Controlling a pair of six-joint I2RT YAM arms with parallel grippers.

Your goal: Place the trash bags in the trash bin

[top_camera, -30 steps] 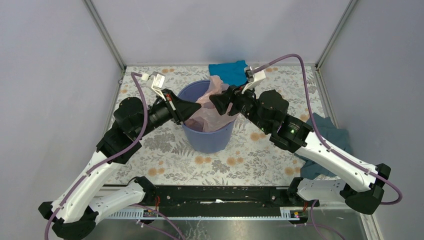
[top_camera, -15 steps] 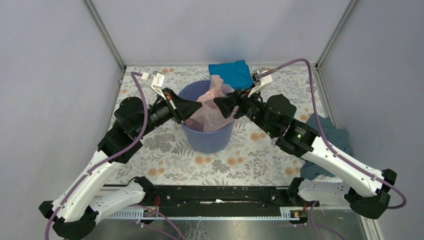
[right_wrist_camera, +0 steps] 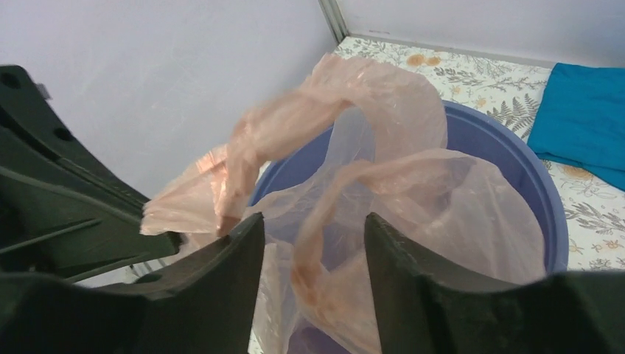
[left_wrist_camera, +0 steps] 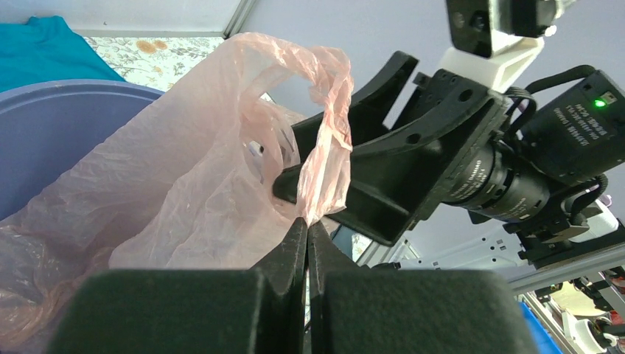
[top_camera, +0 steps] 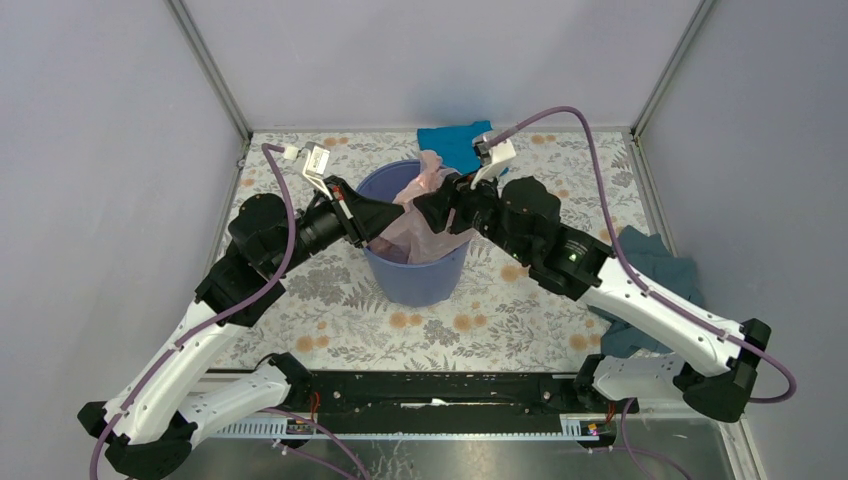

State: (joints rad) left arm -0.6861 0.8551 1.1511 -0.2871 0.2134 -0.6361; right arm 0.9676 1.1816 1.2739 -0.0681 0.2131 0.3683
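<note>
Nearest you, open patterned surface of the floral bench (top_camera: 480,330) shows in front of the round lavender-blue plastic bucket (top_camera: 415,280), which stands upright between your two arms. In it sits the thin translucent pale-pink plastic bag (top_camera: 412,228), filmy and heavily wrinkled. Most of its body slumps inside the bucket, while its handle loops and upper folds rise above the rim.

Your left arm (top_camera: 200,340) reaches the bucket's left rim. Its jaws are pressed together, tips meeting, and they pinch the lower end of a twisted strand of the bag's handle. Your right arm (top_camera: 650,310) comes in over the bucket's right rim. Its jaws stand partly apart, and a loose loop of pink film hangs in the gap; you cannot tell whether either finger touches it. The two sets of jaws face each other closely across the bucket's mouth, so room above it is tight.

Beyond the bucket, a bright blue folded cloth (top_camera: 450,140) lies by the back wall. Right of the bucket, a crumpled grey-blue cloth (top_camera: 655,260) lies against the side wall, partly under the right arm.
</note>
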